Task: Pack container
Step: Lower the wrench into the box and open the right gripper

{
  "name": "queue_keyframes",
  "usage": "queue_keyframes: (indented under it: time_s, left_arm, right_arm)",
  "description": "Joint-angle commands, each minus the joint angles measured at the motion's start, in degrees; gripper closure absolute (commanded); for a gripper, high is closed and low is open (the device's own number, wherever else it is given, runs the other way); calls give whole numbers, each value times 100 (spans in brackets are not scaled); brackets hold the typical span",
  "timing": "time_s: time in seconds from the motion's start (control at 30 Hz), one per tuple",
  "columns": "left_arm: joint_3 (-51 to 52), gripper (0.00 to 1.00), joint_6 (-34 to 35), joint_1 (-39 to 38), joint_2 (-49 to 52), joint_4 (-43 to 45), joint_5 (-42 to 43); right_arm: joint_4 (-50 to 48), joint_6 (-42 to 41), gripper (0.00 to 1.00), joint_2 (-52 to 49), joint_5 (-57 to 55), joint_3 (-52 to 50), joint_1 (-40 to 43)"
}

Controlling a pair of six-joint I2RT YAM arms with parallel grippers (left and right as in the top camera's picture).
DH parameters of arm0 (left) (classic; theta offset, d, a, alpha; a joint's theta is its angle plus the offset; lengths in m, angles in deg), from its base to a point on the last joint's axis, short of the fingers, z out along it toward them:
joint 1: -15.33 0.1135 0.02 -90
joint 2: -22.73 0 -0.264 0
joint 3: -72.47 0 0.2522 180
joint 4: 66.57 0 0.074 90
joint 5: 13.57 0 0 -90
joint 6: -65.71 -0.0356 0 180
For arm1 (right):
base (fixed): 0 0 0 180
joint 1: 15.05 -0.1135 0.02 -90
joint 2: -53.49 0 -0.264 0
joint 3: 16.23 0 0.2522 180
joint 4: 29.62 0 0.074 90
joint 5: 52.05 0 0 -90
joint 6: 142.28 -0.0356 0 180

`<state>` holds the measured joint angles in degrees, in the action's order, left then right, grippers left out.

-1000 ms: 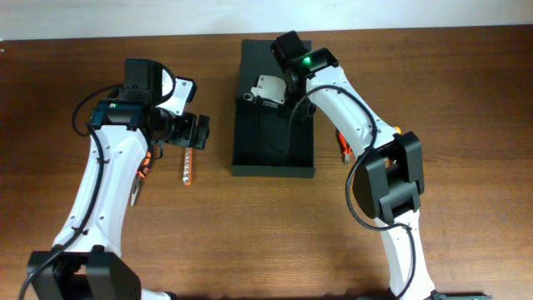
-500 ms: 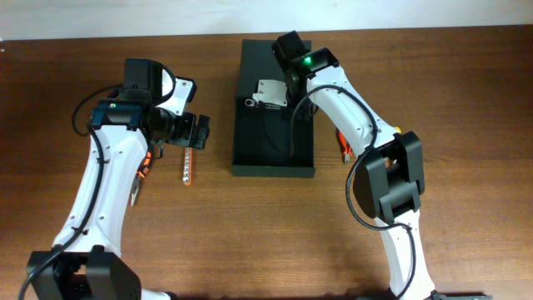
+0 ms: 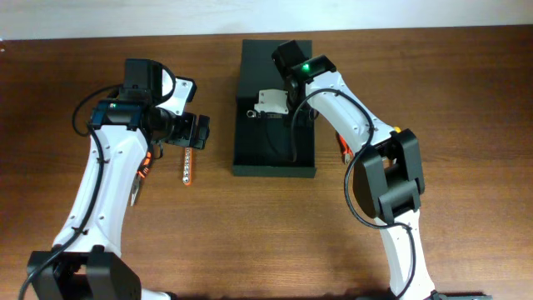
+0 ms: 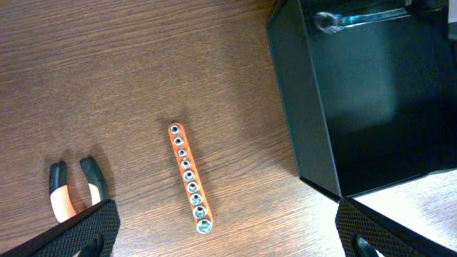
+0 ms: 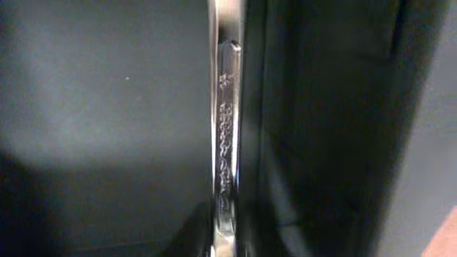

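Observation:
The container (image 3: 260,150) is a dark, open box at the table's middle back. It also shows in the left wrist view (image 4: 371,107). My right gripper (image 3: 268,106) is inside it, opening around a silver wrench (image 5: 227,128) that fills the right wrist view against the container's dark inside (image 5: 93,107). The wrench's end (image 4: 335,19) shows in the left wrist view. My left gripper (image 3: 196,133) is open and empty, hovering left of the container above an orange socket rail (image 3: 188,165), seen also in the left wrist view (image 4: 190,178).
Pliers with orange and black handles (image 3: 140,177) lie left of the socket rail, seen also in the left wrist view (image 4: 68,193). Another orange-handled tool (image 3: 341,147) lies right of the container, partly under my right arm.
My right gripper has moved a little toward the table's front inside the container, carrying the wrench. The left arm has not moved.

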<state>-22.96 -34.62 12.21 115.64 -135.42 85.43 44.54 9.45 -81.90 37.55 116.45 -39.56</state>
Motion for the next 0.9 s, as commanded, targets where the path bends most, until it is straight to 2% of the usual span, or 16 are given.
queue_keyframes:
  time_s: [0.0, 0.1, 0.43, 0.63, 0.87]
  left_arm:
    - [-109, 1, -92, -11, 37, -7, 20]
    - [-109, 1, -92, -11, 37, -7, 20]
    - [-109, 1, -92, -11, 37, -7, 20]
    - [-109, 1, -92, -11, 37, -7, 20]
    - [-109, 1, -92, -11, 37, -7, 20]
  right_arm:
    - [-46, 28, 76, -4, -70, -24, -20]
    - [-105, -396, 71, 0, -404, -11, -105]
    - [455, -1541, 72, 367, -708, 584, -702]
    - [1130, -3300, 72, 1058, -979, 1147, -667]
    - [1451, -5641, 72, 1663, -933, 1327, 413]
